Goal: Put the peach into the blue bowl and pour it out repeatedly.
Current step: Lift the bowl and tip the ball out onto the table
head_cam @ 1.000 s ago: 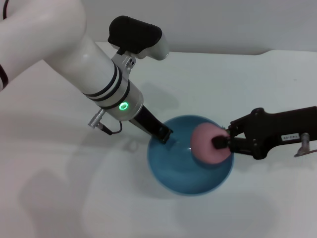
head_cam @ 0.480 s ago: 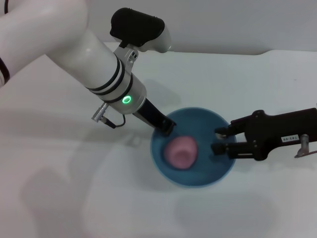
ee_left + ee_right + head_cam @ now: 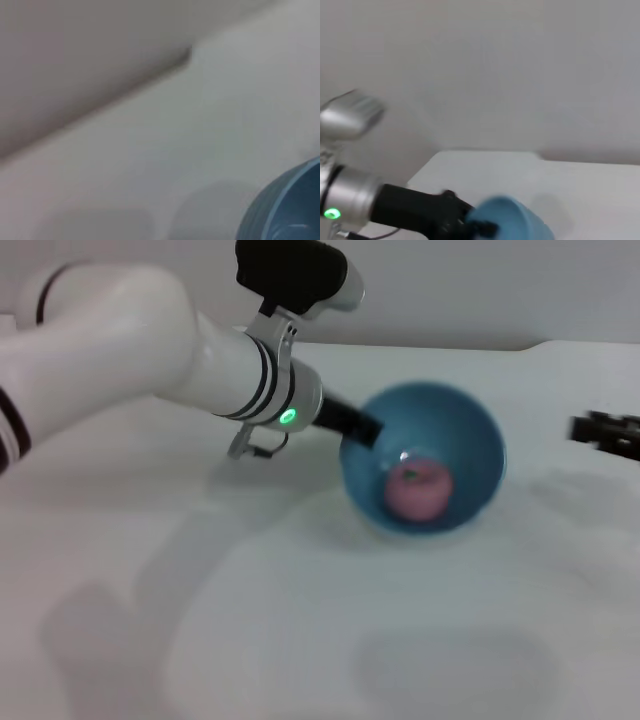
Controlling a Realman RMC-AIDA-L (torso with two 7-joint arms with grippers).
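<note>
- We see the left hand point(image 3: 362, 430) gripping the blue bowl point(image 3: 465, 430) by its rim at 9 o'clock, holding it tilted, mouth toward the camera, above the white bench point(image 3: 300, 640).
- The peach point(image 3: 418, 490) sits inside the bowl against its lower wall, at 6 o'clock.
- The right hand point(image 3: 605, 432) shows at the 3 o'clock edge, well apart from the bowl; we cannot tell its finger state.

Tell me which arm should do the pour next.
Left. The left gripper grips the blue bowl by its rim, tilted, with the peach inside. The right gripper sits off at the table's right edge.
</note>
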